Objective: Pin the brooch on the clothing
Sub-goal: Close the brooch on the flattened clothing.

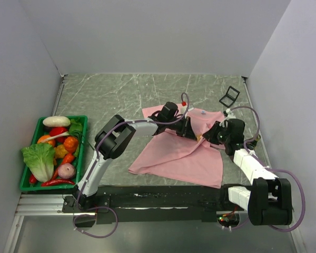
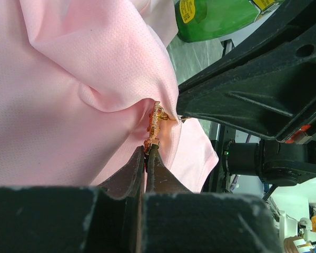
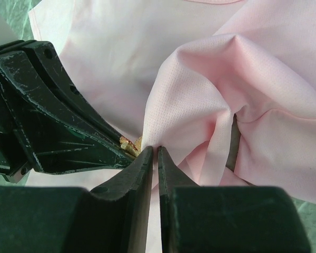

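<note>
The left hand (image 2: 146,152) is pressed shut, its two fingertips clamped on the lower end of the brooch (image 2: 154,124). The brooch is a small gold and orange pin that sticks straight out past the tips and lies against a fold of the pink shirt (image 2: 68,105). Just beyond the pin's far end is the black tip of the right hand (image 3: 157,153), almost touching it. The right hand's fingers stand narrow, with only a thin slit between them, and their tips nip a raised ridge of shirt. From that hand's own camera, a glint of the pin shows just to the left of its fingertips, beside the left hand. The shirt lies rumpled on the grey surface (image 1: 121,89) under both hands. A green basket (image 1: 37,188) of vegetables sits far off, behind the left hand's arm.
</note>
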`<state>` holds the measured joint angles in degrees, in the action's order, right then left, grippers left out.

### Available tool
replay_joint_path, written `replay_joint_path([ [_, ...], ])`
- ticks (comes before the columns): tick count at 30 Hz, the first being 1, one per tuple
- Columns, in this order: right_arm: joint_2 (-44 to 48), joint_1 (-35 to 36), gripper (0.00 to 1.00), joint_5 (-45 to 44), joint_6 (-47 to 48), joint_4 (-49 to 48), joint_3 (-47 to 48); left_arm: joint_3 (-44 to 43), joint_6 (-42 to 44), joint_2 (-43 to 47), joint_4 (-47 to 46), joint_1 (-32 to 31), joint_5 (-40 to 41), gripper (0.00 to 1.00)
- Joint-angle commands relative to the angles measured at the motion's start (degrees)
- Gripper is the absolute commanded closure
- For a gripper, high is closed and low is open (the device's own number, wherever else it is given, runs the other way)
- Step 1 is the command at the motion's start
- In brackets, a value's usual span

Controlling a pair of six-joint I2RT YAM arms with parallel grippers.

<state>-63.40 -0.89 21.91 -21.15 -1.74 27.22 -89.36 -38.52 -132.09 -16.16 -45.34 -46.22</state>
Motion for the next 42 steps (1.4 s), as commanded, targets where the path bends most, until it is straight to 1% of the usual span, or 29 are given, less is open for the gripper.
replay_joint_path([
  [1, -0.9, 0.4, 0.84, 0.1, -0.2, -3.0, 2.8, -2.0, 0.9, 0.9, -0.2, -0.2, -1.8, 0.99],
  [6, -2.0, 0.6, 0.85, 0.3, -1.3, -4.3, 2.4, -3.4, 0.6, 0.3, 0.1, -0.2, -1.6, 0.99],
  [7, -2.1, 2.2, 0.86, 0.2, -1.5, -4.6, 2.2, -3.7, 0.6, 0.3, 0.4, -0.2, -1.5, 0.99],
  [14, -2.7, 4.7, 0.86, -1.3, -3.6, -5.5, 1.1, -4.3, -0.7, -0.3, 0.1, -0.2, -0.8, 0.99],
  [20, -3.5, 6.1, 0.86, -4.5, -5.9, -6.2, -1.1, -3.7, -2.7, 0.0, -2.5, -0.3, -0.9, 0.99],
  [23, -2.8, 7.6, 0.87, -7.8, -7.6, -6.4, -2.4, -3.1, -3.9, 0.2, -3.7, -0.3, -0.7, 0.99],
  [29, -0.8, 10.2, 0.86, -12.3, -11.3, -7.9, -4.8, -2.0, -9.3, 0.2, -8.8, -0.4, -1.6, 0.99],
  [42, 0.2, 14.3, 0.86, -19.0, -13.7, -7.5, -5.3, 0.3, -10.8, 1.5, -11.2, -0.6, -1.4, 0.99],
])
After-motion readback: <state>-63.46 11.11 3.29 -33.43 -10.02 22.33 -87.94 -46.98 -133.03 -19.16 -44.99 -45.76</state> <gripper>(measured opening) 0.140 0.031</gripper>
